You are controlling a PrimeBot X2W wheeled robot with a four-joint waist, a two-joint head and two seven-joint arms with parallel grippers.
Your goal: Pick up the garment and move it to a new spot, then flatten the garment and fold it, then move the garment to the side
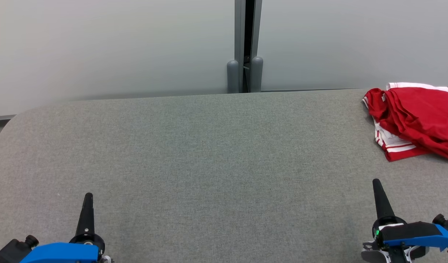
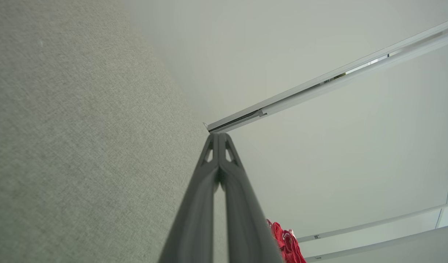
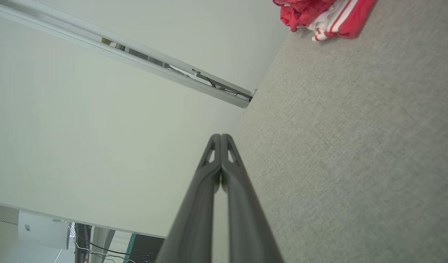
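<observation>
the red garment, white stripes at its edges, lies crumpled at the far right of the grey counter, near the back edge and running off the side of the head view. the left fingers and right fingers sit low at the near corners, each pair pressed together on nothing, the left pair well apart from the cloth. a pale wall with a grey post stands behind.
</observation>
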